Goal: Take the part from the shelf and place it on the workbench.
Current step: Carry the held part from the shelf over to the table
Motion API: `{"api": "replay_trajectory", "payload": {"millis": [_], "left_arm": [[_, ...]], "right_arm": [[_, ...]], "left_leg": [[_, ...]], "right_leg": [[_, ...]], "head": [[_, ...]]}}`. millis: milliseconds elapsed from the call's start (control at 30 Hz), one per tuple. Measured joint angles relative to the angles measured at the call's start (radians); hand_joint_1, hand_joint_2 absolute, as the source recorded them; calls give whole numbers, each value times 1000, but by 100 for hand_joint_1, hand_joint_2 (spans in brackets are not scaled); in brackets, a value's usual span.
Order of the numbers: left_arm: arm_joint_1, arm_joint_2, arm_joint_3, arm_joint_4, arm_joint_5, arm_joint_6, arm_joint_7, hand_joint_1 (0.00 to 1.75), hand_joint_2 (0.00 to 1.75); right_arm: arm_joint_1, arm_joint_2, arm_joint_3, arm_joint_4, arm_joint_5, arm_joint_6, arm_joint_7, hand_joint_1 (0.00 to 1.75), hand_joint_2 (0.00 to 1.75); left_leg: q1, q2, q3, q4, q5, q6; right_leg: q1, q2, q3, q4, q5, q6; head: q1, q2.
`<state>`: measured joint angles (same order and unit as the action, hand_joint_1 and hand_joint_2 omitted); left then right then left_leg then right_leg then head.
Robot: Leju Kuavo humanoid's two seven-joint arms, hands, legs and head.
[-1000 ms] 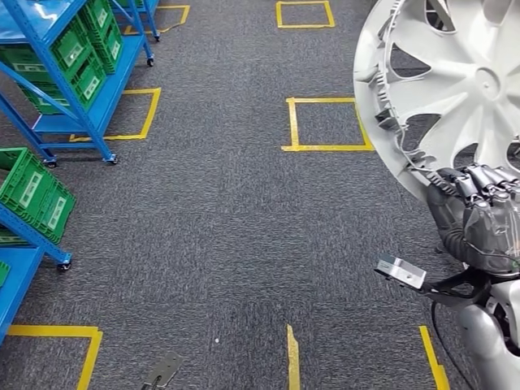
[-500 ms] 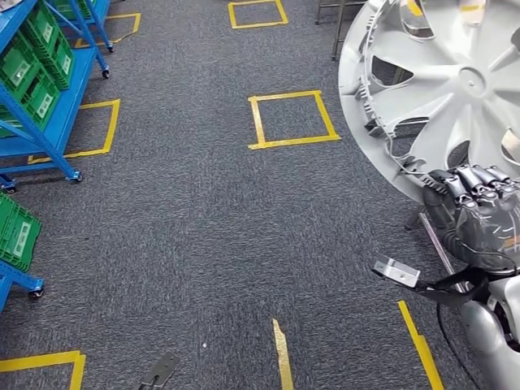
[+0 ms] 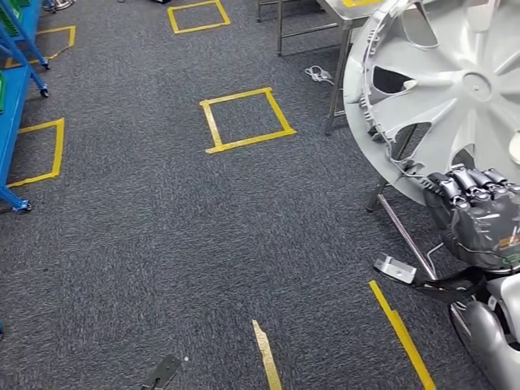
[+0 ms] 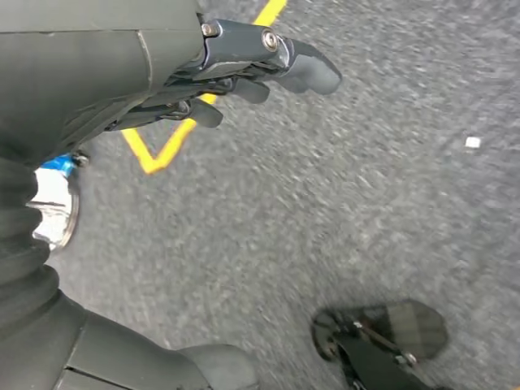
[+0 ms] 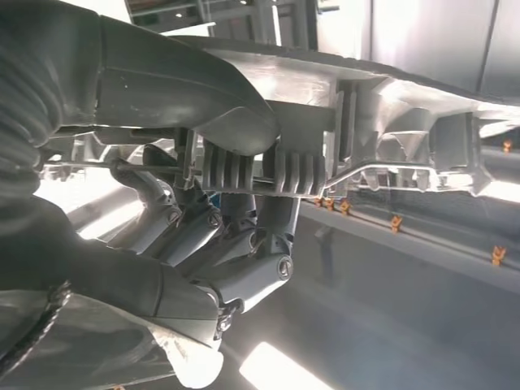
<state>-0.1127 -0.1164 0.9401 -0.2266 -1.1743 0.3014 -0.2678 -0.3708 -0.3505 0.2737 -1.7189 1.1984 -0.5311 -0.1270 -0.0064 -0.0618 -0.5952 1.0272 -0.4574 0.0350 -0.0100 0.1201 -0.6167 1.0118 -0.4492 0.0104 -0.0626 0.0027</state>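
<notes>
The right hand (image 3: pixel 475 211) is raised at the robot's right side, fingers (image 5: pixel 245 175) curled around the rim of the part (image 3: pixel 441 89). The left hand (image 4: pixel 202 73) hangs low, fingers apart, holding nothing.

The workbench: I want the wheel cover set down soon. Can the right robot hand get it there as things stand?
Probably not yet. The right robot hand grips the wheel cover by its rim, but the workbench stands beyond it across open carpet; nothing blocks the way.

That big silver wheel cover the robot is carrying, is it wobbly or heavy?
Probably stiff: the wheel cover keeps its round shape though the right hand grips only its lower rim. Likely light for its size, looking thin with open slots. Held at one edge, it might tilt or swing easily.
</notes>
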Motion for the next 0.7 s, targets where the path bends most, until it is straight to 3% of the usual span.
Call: {"api": "replay_trajectory", "payload": {"millis": [33,100,167,233,267,300,367,433,467,533,600,700], "left_arm": [[-1,0,0,0,0,0,0,0,175],[-4,0,0,0,-1,0,-1,0,175],[-4,-1,0,0,-1,-1,-3,0,175],[-3,-2,0,0,-2,-1,-3,0,175],[-3,-2,0,0,-2,-2,-3,0,175],[-3,-3,0,0,-3,-2,-3,0,175],[-3,-4,0,0,-5,-2,-3,0,175],[-3,-4,0,0,-7,-2,-3,0,175],[-3,-3,0,0,-8,-2,-3,0,175],[-3,-2,0,0,-10,-2,-3,0,175],[-5,-1,0,0,-10,-2,-3,0,175],[-5,0,0,0,-12,-2,-3,0,175]], "right_arm": [[3,-4,-1,1,1,0,0,175,175],[4,-11,-2,4,2,0,0,175,175],[2,-14,0,9,3,0,0,175,175],[5,-15,3,16,6,1,0,175,175],[7,-15,3,19,7,1,0,175,175],[7,-15,3,23,8,1,1,175,175],[6,-15,2,27,13,0,1,175,175],[6,-15,3,30,27,-2,1,175,175],[6,-15,3,31,36,-3,2,175,175],[9,-15,5,34,57,-5,3,175,175],[10,-15,7,36,80,-5,10,175,175],[6,-15,12,39,103,-4,18,175,175]], "left_leg": [[1,11,4,-8,1,2],[4,31,12,-27,8,6],[3,53,17,-36,10,9],[2,75,17,-36,8,10],[2,86,17,-36,7,10],[3,97,18,-35,6,8],[3,116,21,-33,1,1],[-2,132,21,-26,-6,-9],[-5,139,21,-22,-7,-13],[-6,155,21,-18,-11,-19],[-1,136,13,9,-34,-28],[5,79,-65,185,-122,-38]], "right_leg": [[-2,2,-5,-1,0,5],[2,-36,-22,24,-20,13],[4,-92,-74,126,-74,20],[0,-109,-133,248,-119,29],[-2,-112,-143,269,-117,32],[-4,-116,-132,248,-97,36],[-6,-145,-61,116,-36,42],[-2,-171,-1,11,-7,34],[1,-173,7,-4,-8,28],[2,-153,7,-3,-5,12],[0,-136,7,-3,-3,0],[-1,-110,8,-4,-3,-12]], "head": [[-1,0],[1,0],[4,0],[6,0],[6,0],[6,0],[6,0],[7,0],[7,0],[7,0],[6,0],[2,0]]}}
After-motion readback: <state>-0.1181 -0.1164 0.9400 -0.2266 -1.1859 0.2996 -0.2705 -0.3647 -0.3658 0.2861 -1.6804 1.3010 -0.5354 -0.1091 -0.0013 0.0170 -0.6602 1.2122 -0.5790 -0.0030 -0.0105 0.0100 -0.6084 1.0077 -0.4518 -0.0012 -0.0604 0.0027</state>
